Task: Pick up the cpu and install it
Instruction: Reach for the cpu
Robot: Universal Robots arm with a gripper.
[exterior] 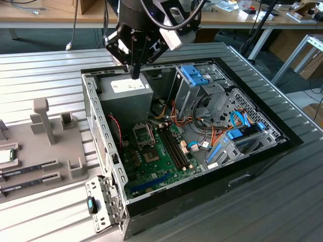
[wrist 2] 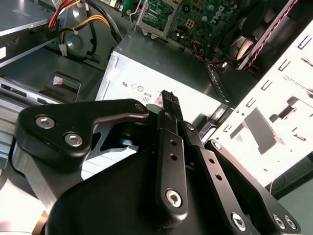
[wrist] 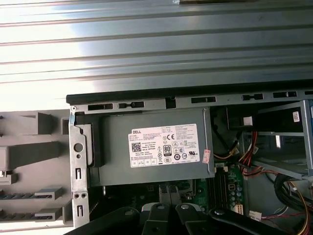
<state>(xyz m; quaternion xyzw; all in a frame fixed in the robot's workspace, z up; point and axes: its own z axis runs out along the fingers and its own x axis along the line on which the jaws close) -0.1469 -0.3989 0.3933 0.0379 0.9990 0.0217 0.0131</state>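
The cpu is a small flat chip with a silver top and green rim. It lies in a holder on the grey tray at the exterior view's far left. My gripper hangs over the grey power supply at the back of the open computer case, far from the cpu. Its black fingers are shut together with nothing between them. In the second wrist view the gripper points down at the power supply. The empty metal cpu socket sits on the green motherboard.
Two long dark memory sticks lie in slots on the tray, near grey upright posts. Drive cages with blue clips and cable bundles crowd the case's right side. The case stands on a ribbed metal table.
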